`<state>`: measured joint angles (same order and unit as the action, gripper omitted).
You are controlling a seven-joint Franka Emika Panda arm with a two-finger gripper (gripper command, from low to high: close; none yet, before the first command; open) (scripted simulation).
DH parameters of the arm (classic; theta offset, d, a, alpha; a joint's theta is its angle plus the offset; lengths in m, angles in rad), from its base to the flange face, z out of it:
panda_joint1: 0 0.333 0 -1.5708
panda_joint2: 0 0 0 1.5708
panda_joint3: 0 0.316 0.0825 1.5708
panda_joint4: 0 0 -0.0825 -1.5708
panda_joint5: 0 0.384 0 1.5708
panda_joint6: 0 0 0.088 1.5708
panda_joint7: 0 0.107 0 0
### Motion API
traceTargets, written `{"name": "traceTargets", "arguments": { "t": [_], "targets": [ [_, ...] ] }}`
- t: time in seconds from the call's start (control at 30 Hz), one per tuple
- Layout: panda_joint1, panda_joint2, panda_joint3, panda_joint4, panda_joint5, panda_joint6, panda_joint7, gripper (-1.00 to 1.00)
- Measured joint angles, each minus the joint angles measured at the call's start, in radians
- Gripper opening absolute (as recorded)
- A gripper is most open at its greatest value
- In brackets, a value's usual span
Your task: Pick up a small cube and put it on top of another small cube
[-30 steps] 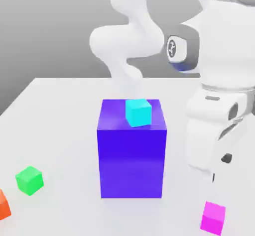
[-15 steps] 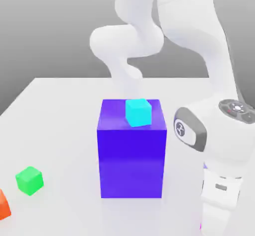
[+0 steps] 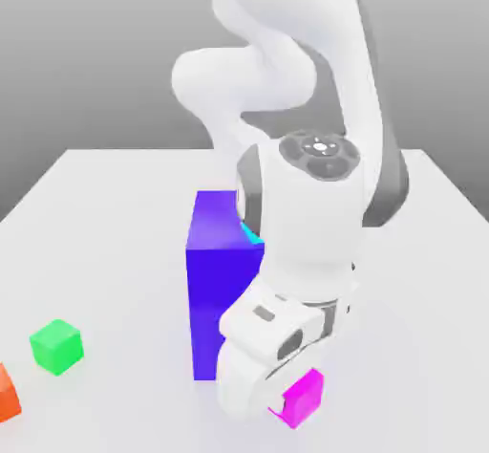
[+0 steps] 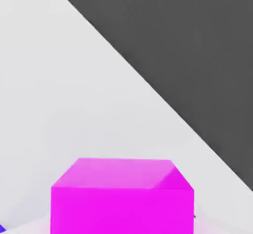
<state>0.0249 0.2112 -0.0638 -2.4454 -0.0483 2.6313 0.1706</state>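
Gripping the magenta cube [image 3: 302, 399] in the closed gripper [image 3: 292, 401], holding it near five o'clock from the blue-violet block [image 3: 215, 293] in the exterior view, with the green cube [image 3: 57, 347] toward nine from the magenta.

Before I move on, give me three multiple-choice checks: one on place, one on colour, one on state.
1. Where is the small bright green cube?
A) On the big blue-violet block
B) On the table
C) Against the gripper

2. What colour is the small cube at the gripper?
A) Orange
B) Magenta-pink
C) Cyan

3. What state is the gripper in?
A) Wide open, empty
B) Pressing on the green cube
C) Closed on a small cube

Key:
1 B: it sits on the white surface, away from the block.
2 B: the glossy magenta-pink cube shows there.
3 C: that cube sits at the fingertips, close up in the hand view.
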Motion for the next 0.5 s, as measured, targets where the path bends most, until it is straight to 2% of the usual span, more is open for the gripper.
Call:
{"name": "traceTargets", "arguments": {
  "t": [0.17,0.27,0.33,0.43,0.47,0.5],
  "targets": [
    [-0.137,-0.092,-0.14,-0.086,0.036,-0.001,0.025,-1.0],
    [-0.311,-0.148,-0.243,-0.144,0.062,0.01,0.042,-1.0],
    [-0.362,-0.115,-0.258,-0.159,0.116,0.062,0.018,-1.0],
    [-0.395,-0.017,-0.218,-0.158,0.206,0.154,-0.043,-1.0],
    [-0.407,0.005,-0.203,-0.157,0.222,0.174,-0.053,1.0],
    [-0.407,0.005,-0.203,-0.157,0.222,0.174,-0.053,1.0]
  ]
}}
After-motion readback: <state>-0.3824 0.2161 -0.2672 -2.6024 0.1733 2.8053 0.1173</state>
